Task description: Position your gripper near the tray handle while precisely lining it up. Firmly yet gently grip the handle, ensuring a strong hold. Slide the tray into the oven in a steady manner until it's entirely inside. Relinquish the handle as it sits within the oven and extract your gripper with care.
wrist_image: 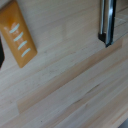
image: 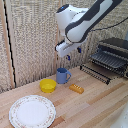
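Hanging above the wooden table [image: 95, 102], our gripper [image: 73, 51] holds nothing and touches nothing; it sits in the air over open table. Its two short blue-tipped fingers [image: 79, 50] point down, but they are small and blurred in the exterior view, so we cannot tell how far apart they stand. The wrist view does not show the fingers clearly either; only a dark shape at one edge of that picture may belong to the hand.

We see the oven [image: 113, 56] at the exterior view's right, partly cut off by the picture's edge. Its barred front door [image: 96, 72] is dropped open and slopes toward the table. The tray [image: 108, 59] lies in the oven's mouth, a dark ribbed sheet; we cannot make out its handle or how far in it sits. The gripper is well apart from both, toward the exterior view's left of the oven and higher.

On the table a yellow bowl [image: 48, 85] rests just beside the mug, an orange block [image: 76, 88] lies nearer the door, and a round patterned plate [image: 32, 111] sits at the front. In the wrist view we look straight down at the orange block [wrist_image: 19, 36], with pale marks on it, and at a dark metal bar [wrist_image: 107, 22] that we cannot identify for sure.
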